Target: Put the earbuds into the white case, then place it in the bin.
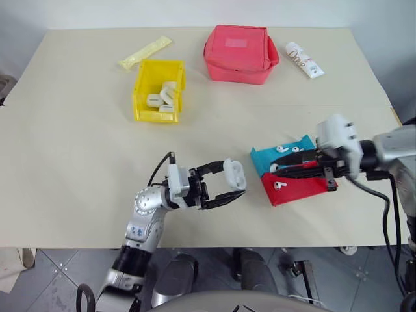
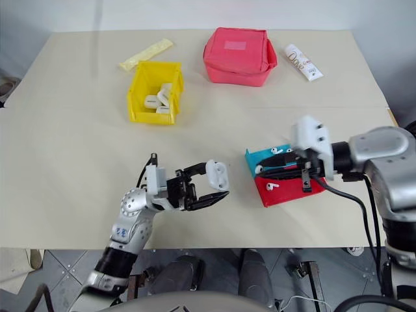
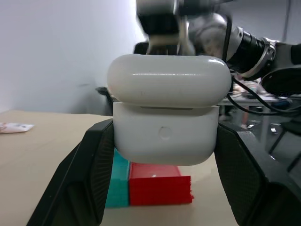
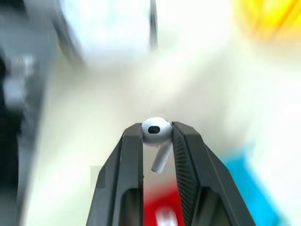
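Glossy rounded white case [image 3: 167,120] between ribbed black fingers [image 3: 91,176]

Lab: test table [image 1: 78,162], tiled floor [image 1: 52,279]

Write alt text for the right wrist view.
The right gripper pinches a white earbud between its two black fingers, the stem hanging down between them. Behind lie the blurred tan table, red and teal trays and a yellow bin.

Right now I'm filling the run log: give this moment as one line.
left gripper: shut on white case, lid open | right gripper: shut on earbud above trays | bin: awaits case
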Tool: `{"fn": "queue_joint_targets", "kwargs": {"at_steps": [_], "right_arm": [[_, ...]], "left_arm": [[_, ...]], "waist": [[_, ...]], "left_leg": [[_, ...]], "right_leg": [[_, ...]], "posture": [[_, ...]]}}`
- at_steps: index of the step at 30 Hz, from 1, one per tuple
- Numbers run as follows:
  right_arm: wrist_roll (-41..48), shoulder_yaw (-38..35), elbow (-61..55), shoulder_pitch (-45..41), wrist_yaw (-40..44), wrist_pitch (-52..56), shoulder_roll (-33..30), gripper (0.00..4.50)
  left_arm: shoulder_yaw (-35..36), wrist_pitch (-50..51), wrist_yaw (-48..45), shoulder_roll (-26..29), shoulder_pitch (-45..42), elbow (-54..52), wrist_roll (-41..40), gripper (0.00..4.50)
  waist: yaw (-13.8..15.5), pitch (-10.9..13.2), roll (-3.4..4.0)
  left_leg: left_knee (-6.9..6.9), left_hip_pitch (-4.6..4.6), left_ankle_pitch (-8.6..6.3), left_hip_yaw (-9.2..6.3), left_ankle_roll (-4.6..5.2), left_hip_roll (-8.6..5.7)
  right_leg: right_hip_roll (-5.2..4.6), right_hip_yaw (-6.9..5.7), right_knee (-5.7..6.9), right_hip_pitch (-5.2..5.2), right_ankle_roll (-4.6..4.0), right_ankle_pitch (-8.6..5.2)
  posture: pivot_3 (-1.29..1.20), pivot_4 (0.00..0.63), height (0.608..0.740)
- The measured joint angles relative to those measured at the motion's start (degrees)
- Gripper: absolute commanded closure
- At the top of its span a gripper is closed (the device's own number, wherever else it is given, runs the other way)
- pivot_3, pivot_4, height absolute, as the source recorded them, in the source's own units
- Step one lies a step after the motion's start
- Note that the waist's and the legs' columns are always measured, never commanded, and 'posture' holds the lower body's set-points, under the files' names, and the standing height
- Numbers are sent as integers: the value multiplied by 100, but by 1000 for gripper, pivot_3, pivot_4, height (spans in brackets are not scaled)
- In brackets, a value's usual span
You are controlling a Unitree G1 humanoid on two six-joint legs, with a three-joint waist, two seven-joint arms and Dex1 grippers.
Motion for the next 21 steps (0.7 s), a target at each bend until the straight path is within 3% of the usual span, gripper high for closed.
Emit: {"fn": "queue_joint_targets", "kwargs": {"at_steps": [8,21], "right_arm": [[1394,-399,-774,289,-1485,500,1097,3990],[1000,327,-549,499,-1971,-582,1690,3990]], "left_arm": [[126,236,-507,-212,-719,669,-249,1718],[271,854,-855,-159,-1012,671,-317,1718]], "waist": [[-3,0,0],[-65,-1,-1]], "left_leg": [[-4,-2,1,2,0,0],[-4,0,3,0,2,-3]], "right_leg": [[2,2,2,-7,0,0],[3,1,10,-7,1,0]], "posture": [[0,150,740],[0,150,740]]}}
